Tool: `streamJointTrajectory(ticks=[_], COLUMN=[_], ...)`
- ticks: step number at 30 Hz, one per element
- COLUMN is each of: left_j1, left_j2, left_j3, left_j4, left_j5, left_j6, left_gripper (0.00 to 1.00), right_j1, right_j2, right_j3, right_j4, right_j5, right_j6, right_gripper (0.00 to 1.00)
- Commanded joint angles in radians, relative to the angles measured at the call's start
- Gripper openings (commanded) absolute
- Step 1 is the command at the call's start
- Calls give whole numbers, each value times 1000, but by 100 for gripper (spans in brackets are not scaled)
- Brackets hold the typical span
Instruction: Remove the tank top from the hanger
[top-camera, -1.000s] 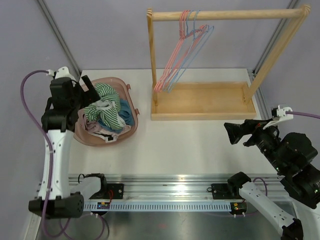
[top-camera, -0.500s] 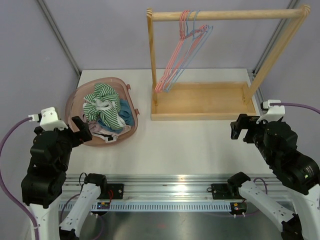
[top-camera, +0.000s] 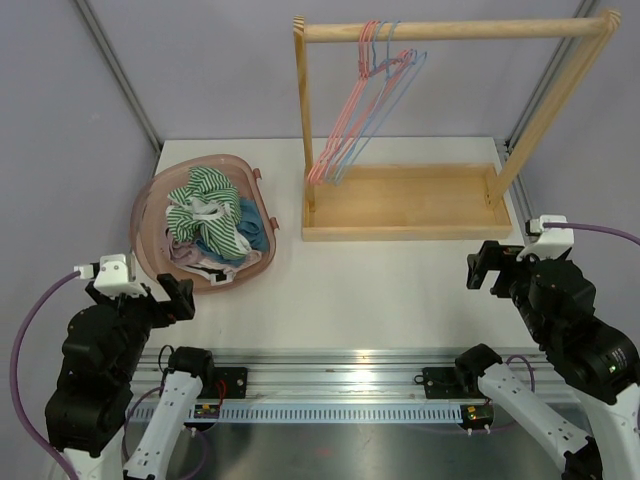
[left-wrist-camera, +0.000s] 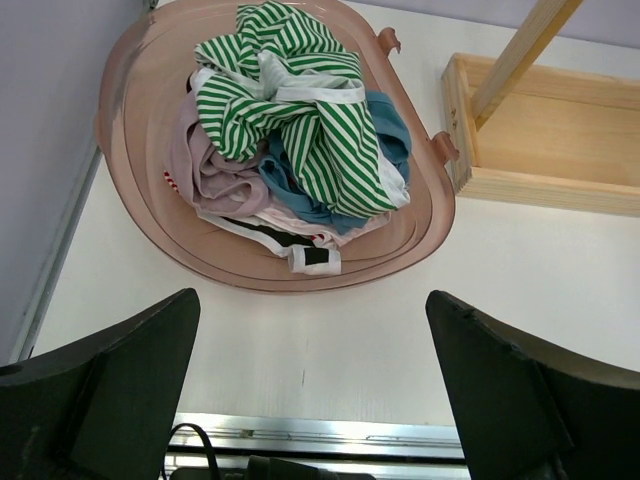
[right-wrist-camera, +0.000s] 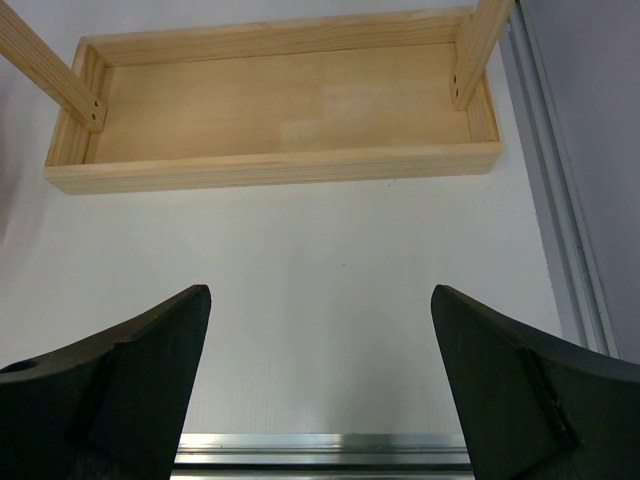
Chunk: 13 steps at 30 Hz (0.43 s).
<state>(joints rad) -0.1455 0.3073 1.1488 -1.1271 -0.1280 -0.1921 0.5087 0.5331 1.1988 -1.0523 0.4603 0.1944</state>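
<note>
The left gripper and right gripper are hovering released, holding nothing. The hangers are hanging bare on the rack. The striped tank top is lying crumpled in the basket, just ahead of the nearer left gripper.

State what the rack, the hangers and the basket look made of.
Rack: pale unpainted wood, grain and joints showing.
Hangers: thin pink and blue rods, probably coated wire or plastic; cannot tell which.
Basket: likely pinkish plastic, with a smooth moulded rim.
</note>
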Motion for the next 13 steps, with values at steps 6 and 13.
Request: streamJointTrajectory(ticks=[6,13], left_j1=[-5,-5], left_j2=[-8,-7], left_j3=[-12,-18], left_j4=[21,30], left_j5=[59,54], left_j6=[-1,-3], left_gripper=[99,99], right_j1=[4,5], right_j2=[-5,-2], right_j3=[-16,-16], right_j4=[49,49], right_j5=[-9,-3], right_j6=[-1,-1], right_gripper=[99,100])
